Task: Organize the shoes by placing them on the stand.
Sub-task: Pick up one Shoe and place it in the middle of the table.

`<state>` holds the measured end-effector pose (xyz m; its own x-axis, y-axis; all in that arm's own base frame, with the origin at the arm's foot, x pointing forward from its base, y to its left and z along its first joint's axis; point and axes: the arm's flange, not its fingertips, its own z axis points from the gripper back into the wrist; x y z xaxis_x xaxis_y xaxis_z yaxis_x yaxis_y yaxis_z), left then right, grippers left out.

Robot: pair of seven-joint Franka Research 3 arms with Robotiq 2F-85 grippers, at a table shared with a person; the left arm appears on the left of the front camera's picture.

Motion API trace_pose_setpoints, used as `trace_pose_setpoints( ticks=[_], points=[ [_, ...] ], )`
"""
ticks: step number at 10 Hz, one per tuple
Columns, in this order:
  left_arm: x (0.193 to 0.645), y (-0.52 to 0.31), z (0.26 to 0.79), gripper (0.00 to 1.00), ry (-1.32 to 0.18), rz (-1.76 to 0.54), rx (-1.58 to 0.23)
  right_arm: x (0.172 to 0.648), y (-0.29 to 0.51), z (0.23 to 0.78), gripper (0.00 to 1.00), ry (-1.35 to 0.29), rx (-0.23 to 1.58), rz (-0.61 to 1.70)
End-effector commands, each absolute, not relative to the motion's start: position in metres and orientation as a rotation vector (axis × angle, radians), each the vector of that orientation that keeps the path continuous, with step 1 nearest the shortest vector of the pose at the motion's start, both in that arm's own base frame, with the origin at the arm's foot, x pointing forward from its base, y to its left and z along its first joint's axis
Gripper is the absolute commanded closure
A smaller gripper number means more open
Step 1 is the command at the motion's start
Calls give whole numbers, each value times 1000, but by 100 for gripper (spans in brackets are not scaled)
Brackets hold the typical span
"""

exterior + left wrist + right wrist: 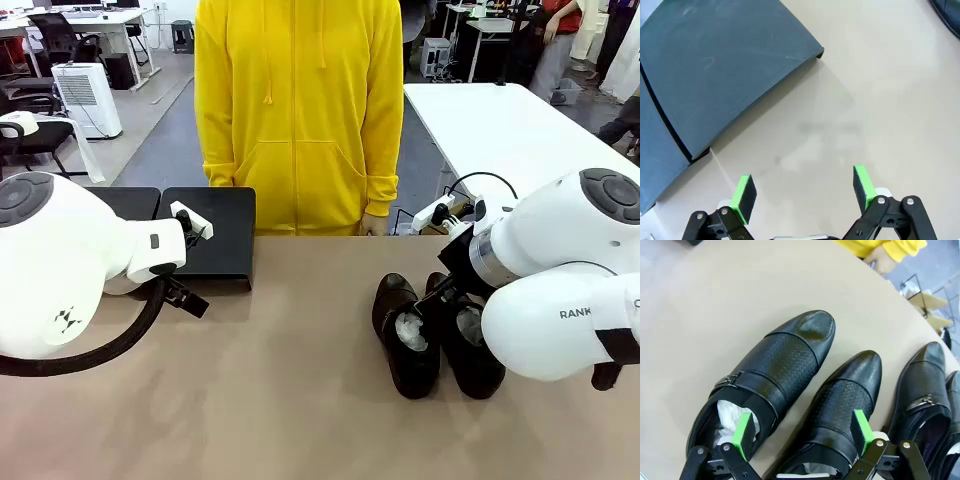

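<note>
Two glossy black shoes (405, 335) (470, 350) lie side by side on the tan table, right of centre, toes towards the person. In the right wrist view several shoes show: a buckled one with white paper inside (775, 375), its neighbour (845, 400) and another further right (920, 390). My right gripper (801, 432) is open just above the first two, one green pad over each shoe's opening. The black stand (225, 245) sits at the table's far left. My left gripper (804, 192) is open over bare table, near the stand's front corner (715, 65).
A person in a yellow hoodie (300, 110) stands at the far edge, one hand (375, 225) resting by the table. A second white table (510, 120) stands behind on the right. Bare tan tabletop (300, 380) lies between the stand and the shoes.
</note>
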<state>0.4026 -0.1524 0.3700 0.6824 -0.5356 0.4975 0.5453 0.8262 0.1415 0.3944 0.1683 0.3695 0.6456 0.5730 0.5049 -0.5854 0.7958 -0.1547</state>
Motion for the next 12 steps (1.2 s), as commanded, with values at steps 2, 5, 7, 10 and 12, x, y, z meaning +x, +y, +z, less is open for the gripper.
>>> trace_pose_setpoints(
  ticks=[2, 5, 7, 10, 12],
  points=[
    [403, -152, 370, 0, -552, -606, -19, 394, 168, 369, 0, -566, 23, 659],
    [403, -152, 370, 0, -552, -606, -19, 394, 168, 369, 0, -566, 23, 659],
    [403, -152, 370, 0, -552, -606, -19, 394, 168, 369, 0, -566, 23, 659],
    [403, -152, 370, 0, -552, -606, -19, 394, 168, 369, 0, -566, 23, 659],
    [403, -152, 370, 0, -552, -606, -19, 394, 168, 369, 0, -566, 23, 659]
  ],
)
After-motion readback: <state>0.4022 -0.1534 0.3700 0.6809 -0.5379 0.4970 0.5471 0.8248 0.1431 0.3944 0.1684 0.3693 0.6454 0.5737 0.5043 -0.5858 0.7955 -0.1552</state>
